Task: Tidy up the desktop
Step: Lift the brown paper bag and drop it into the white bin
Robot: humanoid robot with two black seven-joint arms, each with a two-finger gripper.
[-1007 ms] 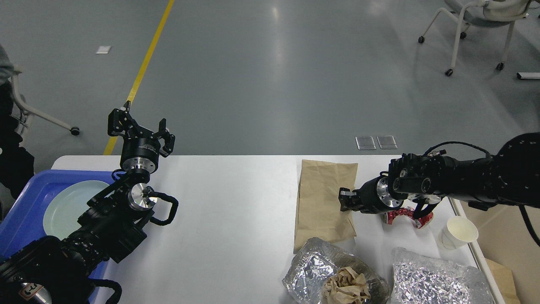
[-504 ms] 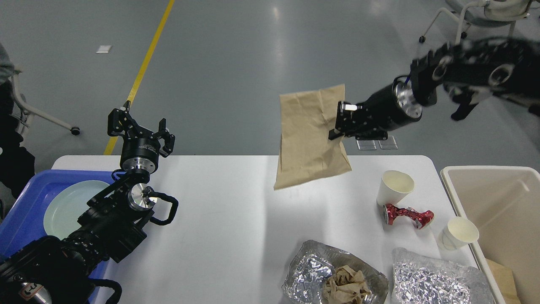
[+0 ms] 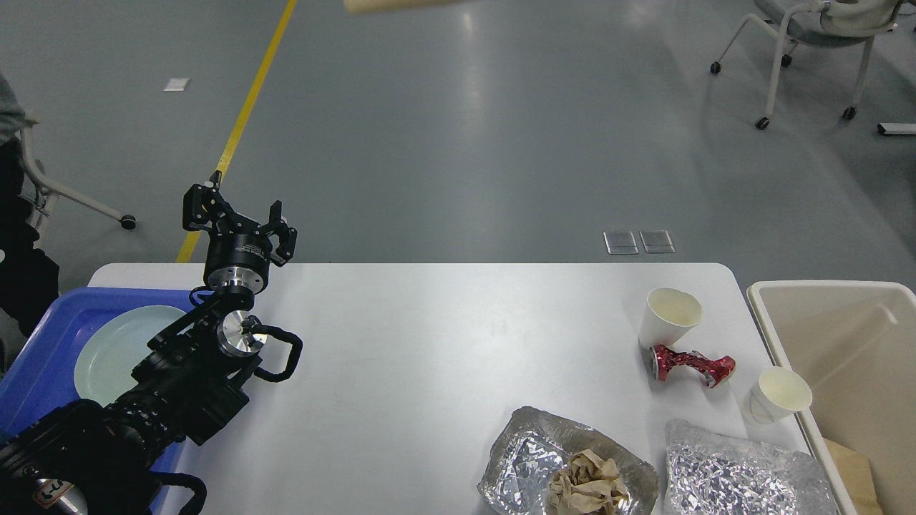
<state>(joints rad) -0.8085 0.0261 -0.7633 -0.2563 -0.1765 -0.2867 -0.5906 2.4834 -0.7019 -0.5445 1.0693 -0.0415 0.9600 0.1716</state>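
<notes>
desktop [image 3: 401, 343] bears two paper cups [image 3: 669, 315], one crushed can [image 3: 690, 365], two foil trays [image 3: 565, 461]; left pincer [image 3: 240, 214] wide, empty.

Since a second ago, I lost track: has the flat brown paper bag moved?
Yes. The flat brown paper bag went up off the white desktop, where it lay left of the crushed red can; only its edge shows at the view's top.

The desktop [image 3: 401, 357] is smooth, faintly glossy white. Two trays [image 3: 522, 450] are crinkled shiny foil; the left one holds crumpled brown paper [image 3: 588, 481]. The cups [image 3: 669, 315] are matt paper, the crushed can [image 3: 690, 363] glossy red metal, the tub [image 3: 43, 343] blue plastic.
</notes>
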